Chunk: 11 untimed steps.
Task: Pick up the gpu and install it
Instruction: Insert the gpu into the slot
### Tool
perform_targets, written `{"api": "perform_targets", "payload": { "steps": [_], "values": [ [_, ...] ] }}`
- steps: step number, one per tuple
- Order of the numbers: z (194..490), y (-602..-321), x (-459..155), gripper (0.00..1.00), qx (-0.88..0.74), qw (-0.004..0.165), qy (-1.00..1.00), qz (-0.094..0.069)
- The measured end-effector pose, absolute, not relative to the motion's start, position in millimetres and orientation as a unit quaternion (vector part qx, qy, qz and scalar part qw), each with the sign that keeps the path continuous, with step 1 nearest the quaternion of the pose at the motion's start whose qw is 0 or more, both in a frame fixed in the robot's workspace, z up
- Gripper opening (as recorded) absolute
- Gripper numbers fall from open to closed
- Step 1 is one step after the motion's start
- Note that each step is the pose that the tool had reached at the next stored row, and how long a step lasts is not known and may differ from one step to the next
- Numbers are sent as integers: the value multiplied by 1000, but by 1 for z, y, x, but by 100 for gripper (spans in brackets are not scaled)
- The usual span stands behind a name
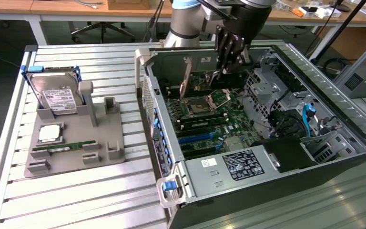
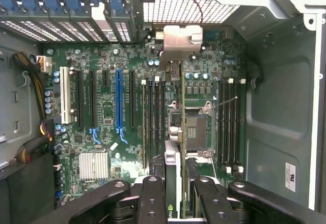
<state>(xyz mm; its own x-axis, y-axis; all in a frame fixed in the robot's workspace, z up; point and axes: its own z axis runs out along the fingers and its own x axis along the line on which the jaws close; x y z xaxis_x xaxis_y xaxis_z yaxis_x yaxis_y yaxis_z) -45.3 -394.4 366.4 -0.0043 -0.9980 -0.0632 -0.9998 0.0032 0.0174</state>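
Observation:
The gpu (image 2: pixel 182 46), a thin dark card with a silver end bracket, shows edge-on in the wrist view, running from the bracket back between my fingers. My gripper (image 2: pixel 178 198) is shut on it. In the exterior view the gripper (image 1: pixel 228 64) hangs inside the open computer case (image 1: pixel 335 124), and the gpu's bracket (image 1: pixel 186 80) slants toward the case's rear wall. The card hovers above the motherboard (image 2: pixel 102 112), over the processor socket (image 2: pixel 196 132) and parallel to the expansion slots. The blue slot (image 2: pixel 118 99) lies off to one side of it.
On the exterior view's left, a grey parts stand (image 1: pixel 75 143) holds a hard drive (image 1: pixel 55 95) in a blue frame, a processor (image 1: pixel 49 133) and a green memory stick (image 1: pixel 65 147). Drive cages and cables (image 1: pixel 297 119) crowd the case's right side. A heatsink (image 2: pixel 94 164) sits on the board.

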Motion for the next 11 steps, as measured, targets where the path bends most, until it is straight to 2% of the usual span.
{"api": "perform_targets", "payload": {
  "steps": [11],
  "values": [
    [363, -395, -45, 27, -705, 16, 708, 28]
  ]
}}
